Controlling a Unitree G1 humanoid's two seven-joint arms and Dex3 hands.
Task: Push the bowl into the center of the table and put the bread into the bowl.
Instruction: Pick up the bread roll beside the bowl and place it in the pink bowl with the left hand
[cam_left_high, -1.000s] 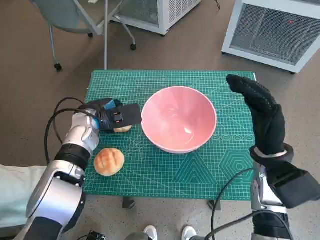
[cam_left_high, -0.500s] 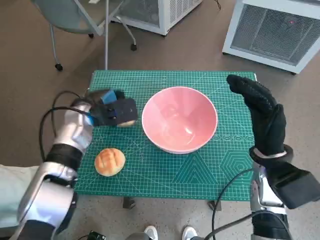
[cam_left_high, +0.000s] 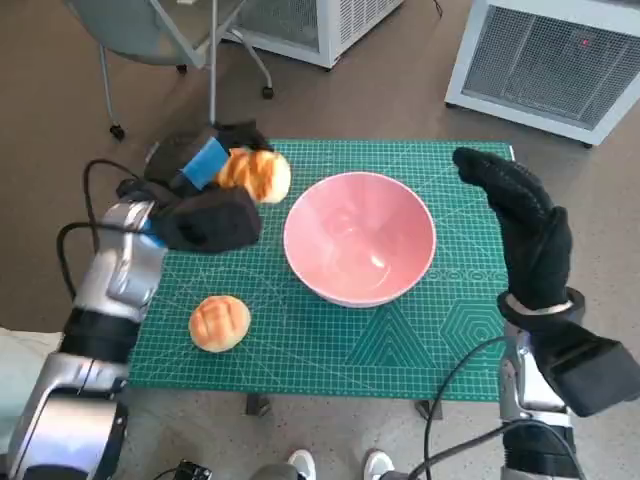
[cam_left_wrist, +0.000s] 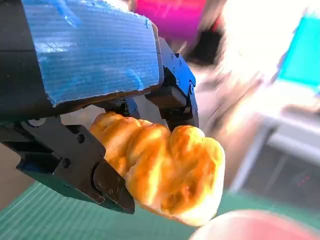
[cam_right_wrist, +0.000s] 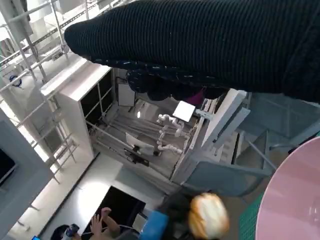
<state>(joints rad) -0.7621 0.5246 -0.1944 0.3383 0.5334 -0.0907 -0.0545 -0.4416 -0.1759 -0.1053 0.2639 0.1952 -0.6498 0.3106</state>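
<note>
Your bowl (cam_left_high: 359, 237) already sat mid-desk (cam_left_high: 330, 340). Left hand (cam_left_high: 205, 195) gripped one bread roll (cam_left_high: 256, 174) aloft; second roll (cam_left_high: 219, 322) untouched, right hand (cam_left_high: 520, 225) open, idle.

The blue-taped black left hand (cam_left_high: 205, 190) has lifted the golden twisted bread roll (cam_left_high: 256, 175) off the green cutting mat (cam_left_high: 330, 340), now beside the pink bowl's (cam_left_high: 359, 238) rim.

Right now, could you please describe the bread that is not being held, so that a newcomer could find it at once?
Start at the green mat with the pink bowl at its middle. The loose bun lies flat on the mat near the front corner on the robot's left, apart from the bowl. Unlike the other bread, held up in the left hand, nothing touches it.
</note>
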